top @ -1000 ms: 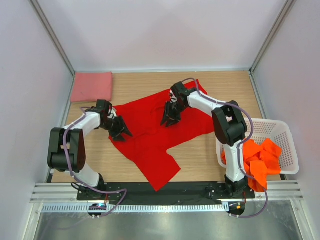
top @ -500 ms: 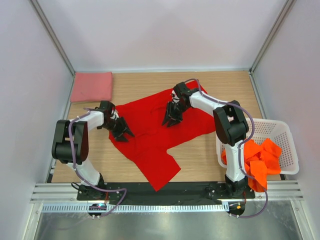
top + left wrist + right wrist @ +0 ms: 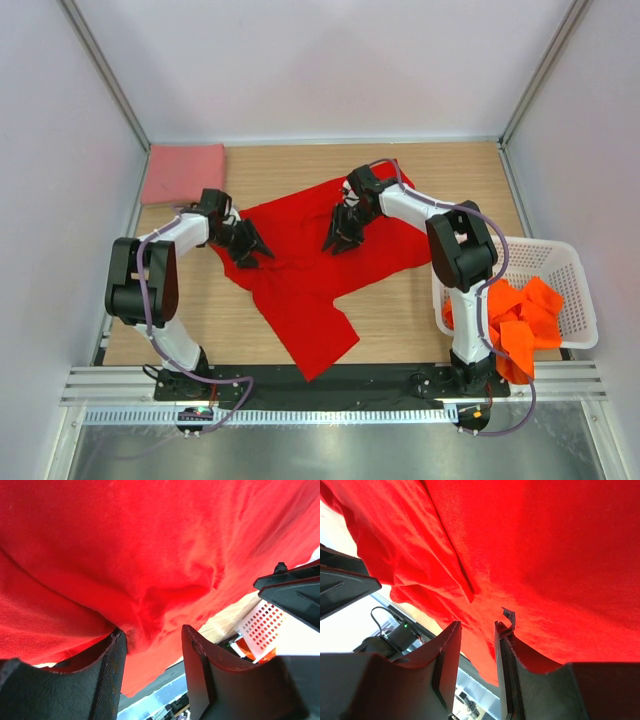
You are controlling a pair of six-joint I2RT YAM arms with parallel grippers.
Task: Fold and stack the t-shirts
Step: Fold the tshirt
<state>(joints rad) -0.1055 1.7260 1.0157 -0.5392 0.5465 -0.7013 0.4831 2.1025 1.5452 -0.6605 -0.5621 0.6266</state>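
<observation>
A bright red t-shirt (image 3: 300, 270) lies spread and rumpled across the middle of the wooden table. My left gripper (image 3: 252, 247) rests on its left edge, jaws open; in the left wrist view the gripper (image 3: 152, 632) shows red cloth (image 3: 150, 540) bunched against one fingertip and more of it visible between the fingers. Over the shirt's upper middle my right gripper (image 3: 337, 238) points down, open; in the right wrist view the gripper (image 3: 476, 626) hovers just above the cloth (image 3: 545, 555). A folded salmon pink t-shirt (image 3: 183, 172) lies at the far left corner.
A white lattice basket (image 3: 560, 255) stands at the right edge with crumpled orange t-shirts (image 3: 520, 320) in it. White walls close in the table on three sides. The arms' black base rail (image 3: 380, 385) runs along the near edge.
My left gripper has slid toward the far side and a little right along the red shirt's left edge, nudging that edge inward. The right gripper has barely moved.
</observation>
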